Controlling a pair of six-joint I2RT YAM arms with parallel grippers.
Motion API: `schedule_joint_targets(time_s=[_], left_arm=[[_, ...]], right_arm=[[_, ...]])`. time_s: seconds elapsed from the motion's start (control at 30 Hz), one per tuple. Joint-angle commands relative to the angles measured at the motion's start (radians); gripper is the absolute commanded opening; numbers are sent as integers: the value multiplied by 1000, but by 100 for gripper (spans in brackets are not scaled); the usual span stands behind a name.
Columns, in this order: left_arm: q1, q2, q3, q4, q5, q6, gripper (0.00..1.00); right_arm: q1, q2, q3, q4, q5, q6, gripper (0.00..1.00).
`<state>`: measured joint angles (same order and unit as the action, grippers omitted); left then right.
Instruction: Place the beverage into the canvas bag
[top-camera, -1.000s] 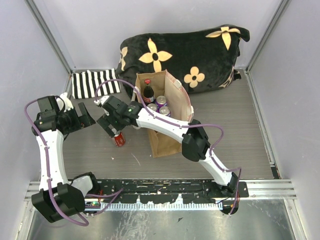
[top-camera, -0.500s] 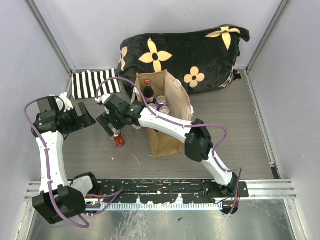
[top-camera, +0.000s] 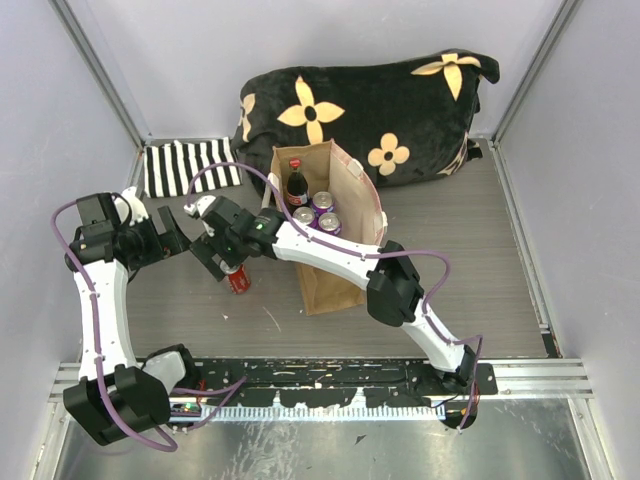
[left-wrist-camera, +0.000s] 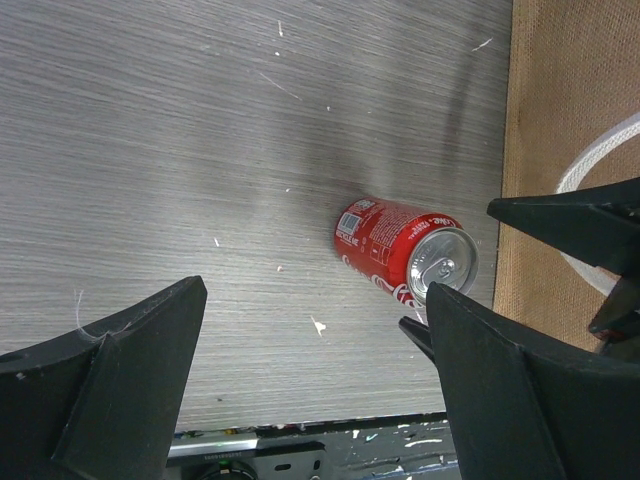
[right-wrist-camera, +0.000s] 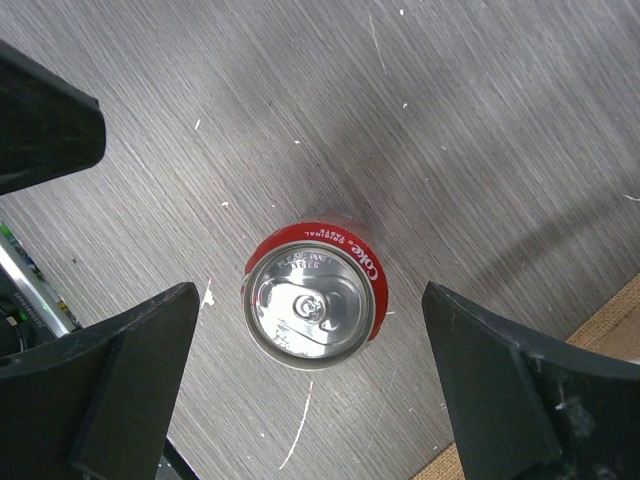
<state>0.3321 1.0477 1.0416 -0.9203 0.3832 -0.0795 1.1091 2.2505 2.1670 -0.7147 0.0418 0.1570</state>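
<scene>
Can: the red cola can stands upright on the table with its pull-tab top up. It is just left of the canvas bag and outside it.
Canvas bag: it stands open-mouthed near the middle of the table. A dark bottle with a red cap and some purple cans are inside.
Right hand: it hangs directly above the can. Its fingers are spread wider than the can, one to each side, and grip nothing.
Left hand: it is left of the can and near the right hand. Its fingers are wide apart and empty, and it faces the can.
Behind: a black flowered cushion lies along the back wall. A striped cloth sits in the back-left corner.
</scene>
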Motion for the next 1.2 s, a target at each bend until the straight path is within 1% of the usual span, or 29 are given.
schedule_joint_targets(time_s=[0.0,0.3,0.4,0.43,0.53,0.63,0.67,0.7,0.73,0.83,1.0,1.17], left_arm=[[4,9,-15,23,23,0,98],[4,10,-22,32,31,-2,98],[4,9,-23,33,33,-2,98],[4,9,-24,35,34,-3,98],[5,9,-25,36,35,-5,98],[4,11,-26,38,35,-6,98],[4,13,-25,37,35,-7,98],[4,14,-25,36,36,-9,98],[4,15,-24,36,37,-10,98],[4,17,-19,33,37,-16,98],[4,12,11,39,23,-49,98],[5,14,48,81,-11,-115,98]], right_arm=[[9,29,11,3,29,-15,100],[12,56,-2,-21,61,-14,98],[14,56,-3,-21,67,-14,88],[14,54,-4,-22,67,-13,81],[14,51,-2,-22,62,-16,55],[14,44,11,-31,56,-16,25],[13,36,19,-33,56,-15,13],[14,29,27,-34,56,-14,6],[14,19,37,-34,56,-11,2],[14,-12,91,-38,63,-4,1],[9,-54,239,-73,100,1,1],[-11,-137,272,-33,127,8,1]])
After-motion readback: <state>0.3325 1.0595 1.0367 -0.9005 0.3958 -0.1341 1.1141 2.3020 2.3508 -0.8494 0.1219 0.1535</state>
